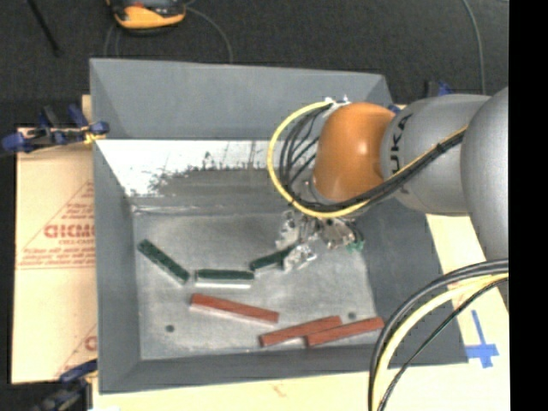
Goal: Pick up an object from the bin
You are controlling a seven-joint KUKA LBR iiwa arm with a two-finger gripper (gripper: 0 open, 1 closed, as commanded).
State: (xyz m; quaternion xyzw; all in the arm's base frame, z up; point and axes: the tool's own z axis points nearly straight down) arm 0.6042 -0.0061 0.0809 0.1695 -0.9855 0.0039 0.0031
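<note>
While end effector (300,248) hangs over scuffed grey bin (223,229), grip unclear, dark floor (257,15) around.

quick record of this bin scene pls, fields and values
bin: grey metal bin
arm: gripper low over the floor, right of centre
nearest: short dark green bar at the gripper's left, contact unclear
green: tilted green bar far left, pale-topped green bar beside it
red: long red-brown bar mid-front, two more at front right
</note>
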